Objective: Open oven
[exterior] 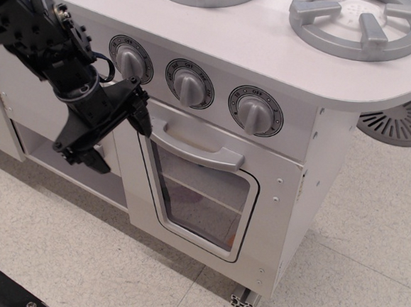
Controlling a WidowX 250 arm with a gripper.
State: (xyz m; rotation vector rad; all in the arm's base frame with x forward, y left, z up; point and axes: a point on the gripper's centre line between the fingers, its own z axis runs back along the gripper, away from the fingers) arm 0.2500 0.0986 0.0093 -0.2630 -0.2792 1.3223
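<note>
The white toy oven (207, 218) faces front, its door shut, with a rounded clear window (201, 196) and a wide grey bar handle (195, 150) across the top. Three grey knobs (189, 85) sit in a row above it. My black gripper (118, 139) is open and empty, tilted, just left of the door. Its upper finger (141, 116) is close to the left end of the handle. Its lower finger (94, 162) hangs in front of the open shelf to the left. I cannot tell whether the upper finger touches the oven.
Two grey burner rings (358, 23) lie on the white counter top (270, 52). A white cabinet (3, 95) and open shelf stand left of the oven. A grey slotted disc (404, 121) lies on the speckled floor at right. An aluminium frame foot (244, 299) sticks out below the oven.
</note>
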